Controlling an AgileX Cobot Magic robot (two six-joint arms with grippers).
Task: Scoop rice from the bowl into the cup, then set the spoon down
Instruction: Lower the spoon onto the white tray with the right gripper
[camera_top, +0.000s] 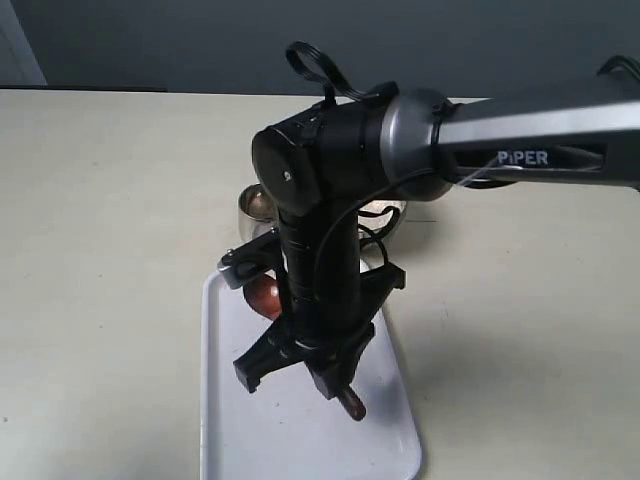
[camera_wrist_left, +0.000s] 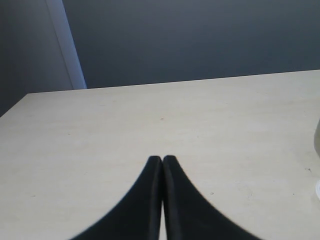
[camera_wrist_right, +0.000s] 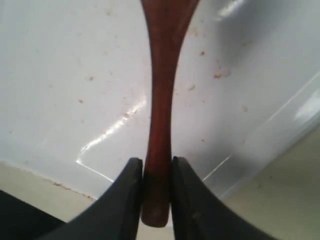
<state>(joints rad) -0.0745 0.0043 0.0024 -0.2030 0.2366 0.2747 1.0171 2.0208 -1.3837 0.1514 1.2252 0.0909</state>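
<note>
Reddish-brown wood is what matters here: the spoon (camera_wrist_right: 157, 100) is pinched by its slim handle between the right fingers (camera_wrist_right: 129, 195), which are closed narrowly on it close to the handle's end. It hangs low over the white tray (camera_top: 300, 440), lying slantwise across it, with its head (camera_top: 263, 295) pointing toward the steel cup (camera_top: 255, 205). Whether the head touches the tray I cannot tell. The scooping looks done and the set-down is the step in hand.

The grip is the first risk. Held so near the end, the heavier head could pivot downward, or the handle could twist between the fingers. If the fingers open while the spoon is clear of the tray, it may bounce or roll, and the handle end sits near the rim. Pressing too low would lever the head against the tray and might shove the light tray across the tabletop (camera_top: 100, 250).

Further out, the cup and the bowl (camera_top: 395, 212) (mostly hidden by the arm) stand just beyond the tray. A careless withdrawal of the arm could clip either one and spill rice.

The left fingers (camera_wrist_left: 150, 190) are pressed together, holding nothing, over bare tabletop well away from all this.
</note>
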